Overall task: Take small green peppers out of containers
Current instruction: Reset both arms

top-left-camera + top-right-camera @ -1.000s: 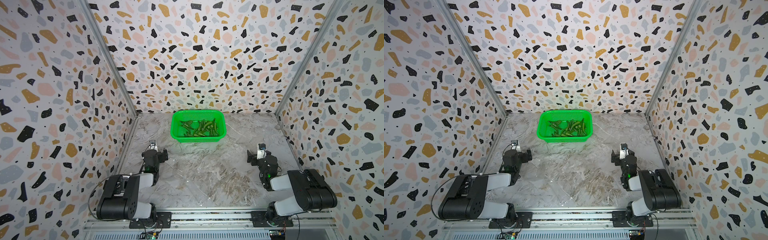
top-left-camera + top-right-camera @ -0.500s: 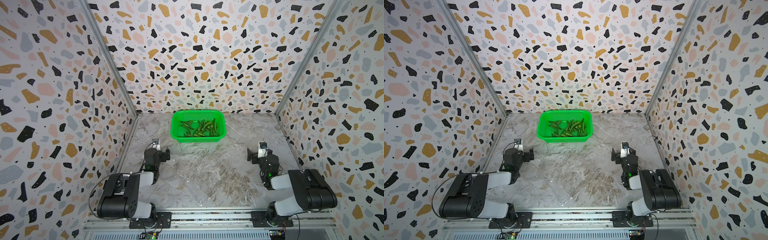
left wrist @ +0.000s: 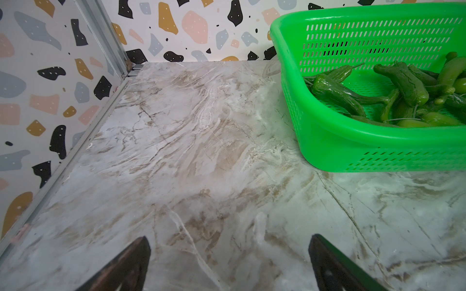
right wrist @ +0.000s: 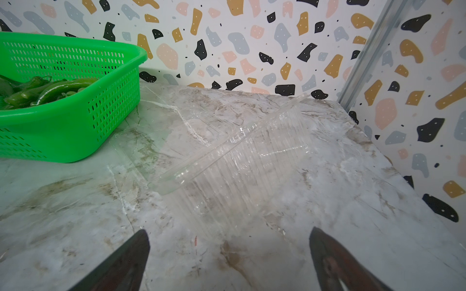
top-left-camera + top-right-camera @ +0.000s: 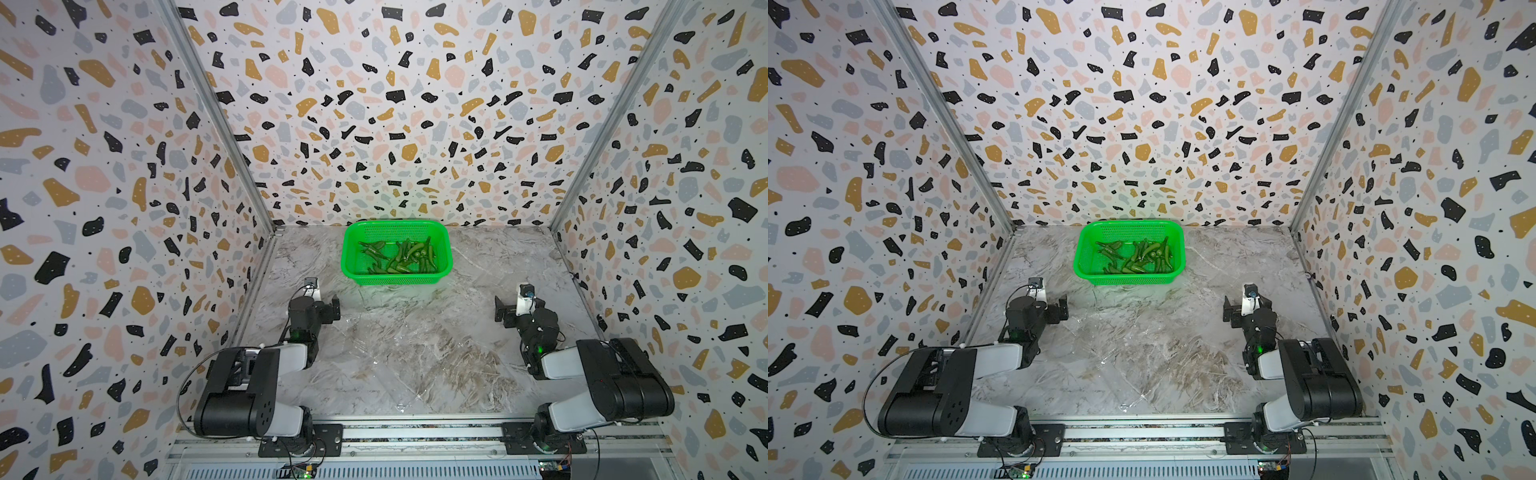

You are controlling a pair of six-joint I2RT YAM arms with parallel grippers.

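- The left jaws are wide open, low over the table (image 3: 201,151), with only table between them.
- The right jaws are wide open too.
- A clear plastic pack (image 4: 239,156) lies on the table just in front of the right jaws, not touching them.
- The green peppers (image 5: 397,257) lie in a heap in the green basket (image 5: 395,279), ahead of both jaws and in toward the middle.
- The green basket is near the clear plastic pack.

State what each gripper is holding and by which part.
Nothing is held. The left gripper and the right gripper both stand open and empty.
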